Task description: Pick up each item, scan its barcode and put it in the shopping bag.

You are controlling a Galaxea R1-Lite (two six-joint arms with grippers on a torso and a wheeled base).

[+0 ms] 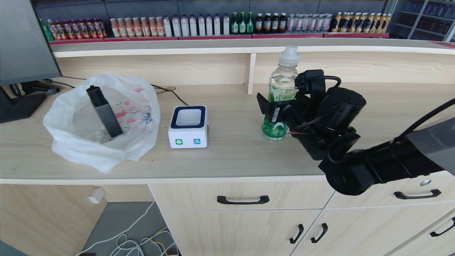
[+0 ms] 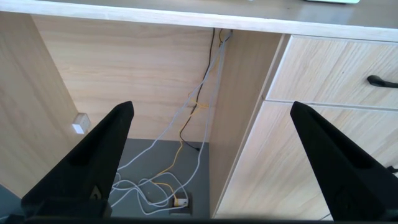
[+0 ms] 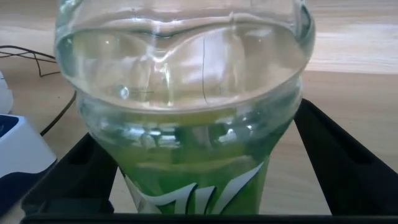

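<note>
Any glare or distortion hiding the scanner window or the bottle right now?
Head view: the scanner window reflects pale light, yet its outline is readable; the counter is evenly lit. Right wrist view: the bottle and its clear liquid warp the counter behind, with small highlights on the plastic.

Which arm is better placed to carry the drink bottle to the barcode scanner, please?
Right: the right gripper is around the drink bottle on the counter, near the barcode scanner; the left gripper is in front of that counter.

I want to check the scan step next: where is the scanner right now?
In the head view, the scanner sits in the middle of the counter, with the shopping bag to its left and the bottle to its right.
</note>
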